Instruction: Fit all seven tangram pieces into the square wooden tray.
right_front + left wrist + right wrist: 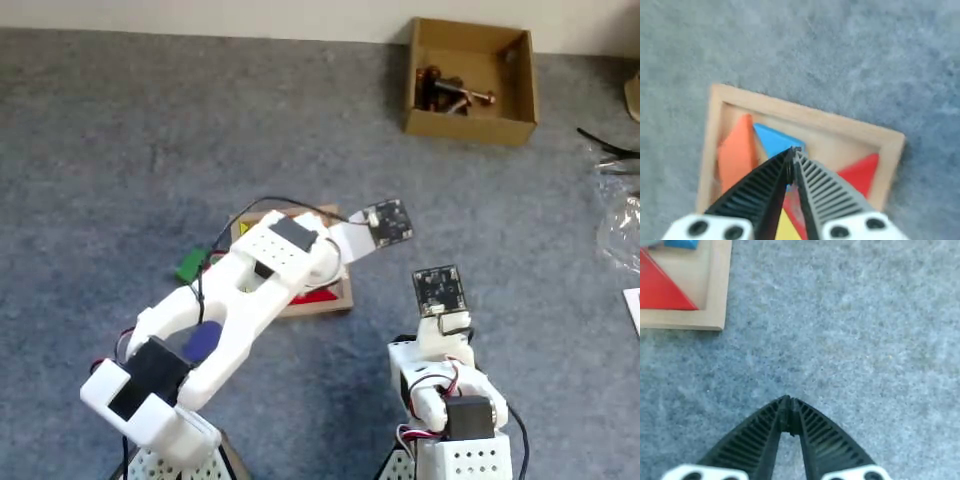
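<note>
Left pincer (792, 152) jaws together, empty, over tray (810, 116), orange piece (737, 152), blue piece (775, 140), red piece (860, 172), yellow piece (785, 227) inside, green piece (190, 265) on table (100, 150) at tray's 9 o'clock, right pincer (790, 401) closed, empty, at tray's 4 o'clock.

text: none legible | labels: none | numbers: none | signs: none on any surface

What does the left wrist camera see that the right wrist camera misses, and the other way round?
Left wrist view: the left gripper, shut, above the wooden tray, with an orange piece and a yellow piece inside it. Right wrist view: the right gripper, shut, over grey carpet, apart from the tray. Both: the tray, with a red piece and a blue piece in it.
</note>
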`<state>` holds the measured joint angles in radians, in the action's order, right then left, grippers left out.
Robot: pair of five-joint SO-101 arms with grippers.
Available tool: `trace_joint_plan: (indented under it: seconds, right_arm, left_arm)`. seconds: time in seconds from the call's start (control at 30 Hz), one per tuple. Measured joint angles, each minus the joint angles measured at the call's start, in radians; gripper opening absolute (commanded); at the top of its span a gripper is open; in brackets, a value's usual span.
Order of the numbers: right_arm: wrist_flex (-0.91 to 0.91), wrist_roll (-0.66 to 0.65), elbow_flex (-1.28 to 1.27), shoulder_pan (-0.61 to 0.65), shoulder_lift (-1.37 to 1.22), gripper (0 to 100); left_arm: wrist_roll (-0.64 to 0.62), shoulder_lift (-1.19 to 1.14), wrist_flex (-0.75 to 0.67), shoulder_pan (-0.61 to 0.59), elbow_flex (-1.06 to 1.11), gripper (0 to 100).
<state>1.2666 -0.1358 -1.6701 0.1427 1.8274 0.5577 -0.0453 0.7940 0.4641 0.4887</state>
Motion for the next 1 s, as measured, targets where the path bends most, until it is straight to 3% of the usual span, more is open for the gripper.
trace_joint_plan:
  seconds: [0.2,0.6,1.0]
  right_arm:
    - [0.0,0.0,0.0,0.0,0.0,0.5]
    - [0.0,0.0,0.0,0.0,0.0,0.5]
    - [0.0,0.0,0.0,0.0,0.0,0.5]
  left_arm:
    - [0.0,-0.005,-0.11,-0.091,0.0,1]
    - [0.0,-0.166,-0.17,-0.114,-0.002,1]
    - [-0.002,-0.169,-0.176,-0.18,-0.002,1]
